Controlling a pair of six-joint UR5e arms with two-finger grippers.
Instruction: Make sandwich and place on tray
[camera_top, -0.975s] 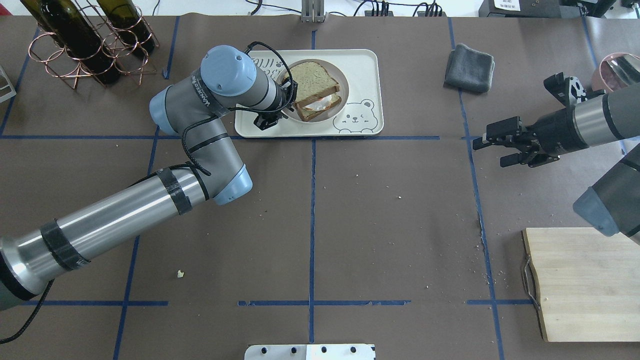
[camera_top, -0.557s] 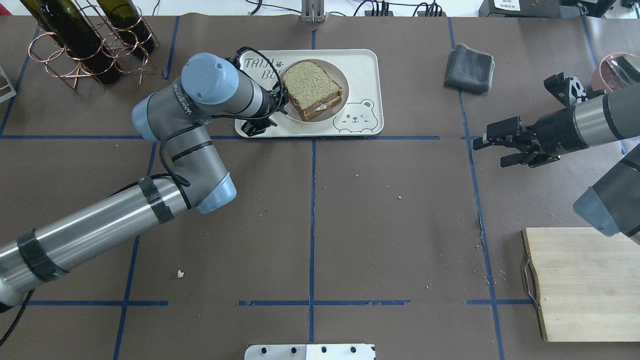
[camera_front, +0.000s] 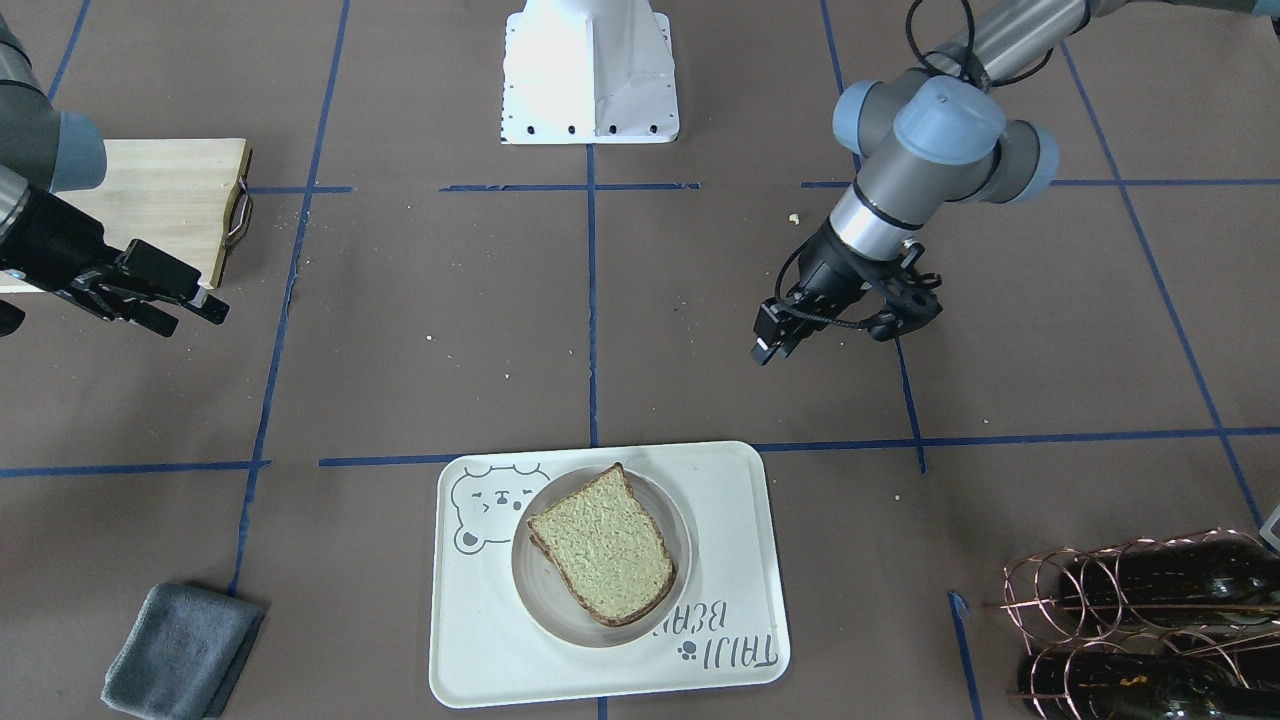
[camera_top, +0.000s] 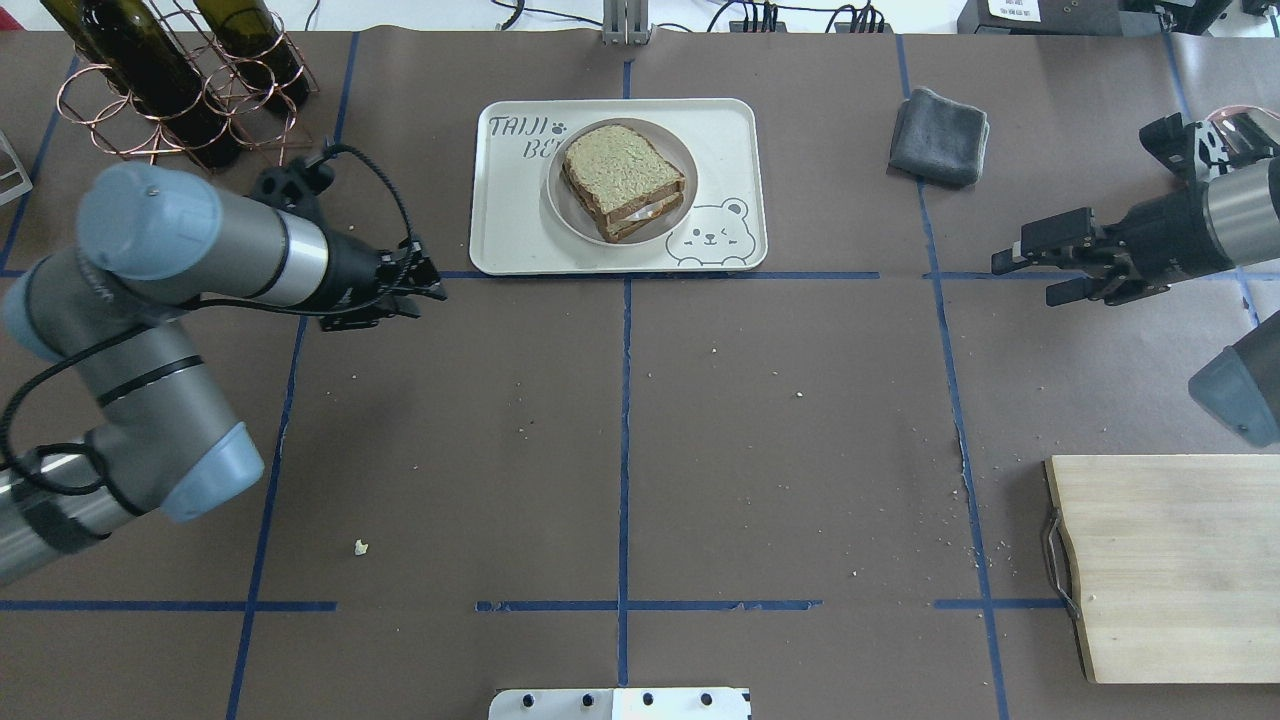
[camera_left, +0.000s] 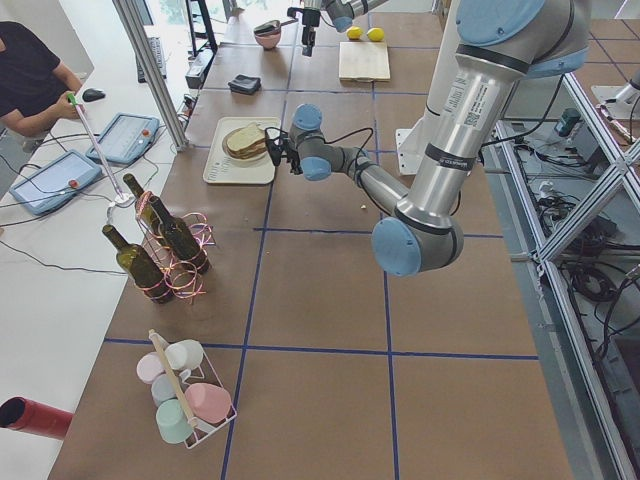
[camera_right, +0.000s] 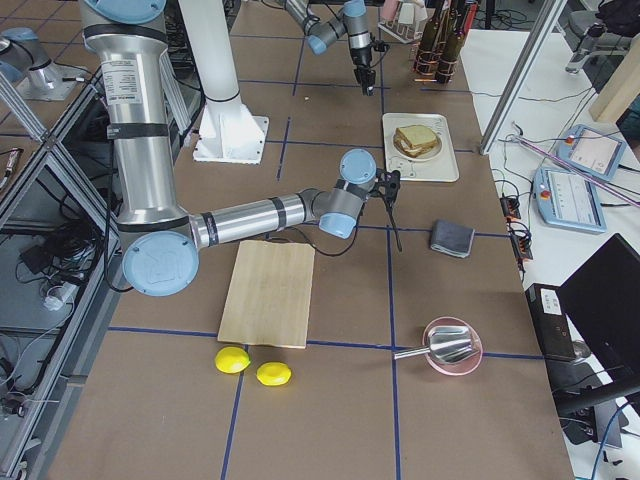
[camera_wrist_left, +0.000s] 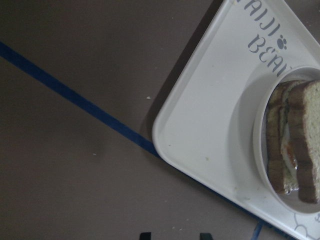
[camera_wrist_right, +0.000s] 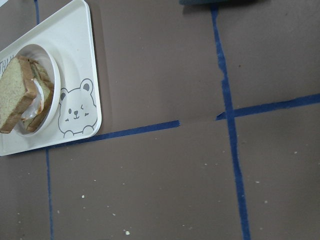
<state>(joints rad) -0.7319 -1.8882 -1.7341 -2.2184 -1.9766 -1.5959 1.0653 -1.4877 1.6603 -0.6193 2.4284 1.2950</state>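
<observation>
The sandwich (camera_top: 622, 178), two tan bread slices with white egg between them, lies on a small round plate (camera_top: 558, 208) on the cream bear tray (camera_top: 720, 130) at the far middle of the table. My left gripper (camera_top: 428, 290) is open and empty, just left of the tray's near-left corner and clear of it. The left wrist view shows the tray corner (camera_wrist_left: 210, 125), the sandwich edge (camera_wrist_left: 295, 145) and my two spread fingertips (camera_wrist_left: 145, 235). My right gripper (camera_top: 1030, 272) is open and empty far to the right. It also shows in the front view (camera_front: 195, 310).
A grey folded cloth (camera_top: 938, 135) lies right of the tray. A wooden cutting board (camera_top: 1170, 565) sits at the near right. A copper rack with wine bottles (camera_top: 170, 85) stands at the far left, behind my left arm. A pink bowl (camera_top: 1230, 135) is at the far right.
My left gripper has pulled back from the plate, off the tray, to the left and nearer the robot. The sandwich stays on the plate. My right gripper has shifted slightly right.
</observation>
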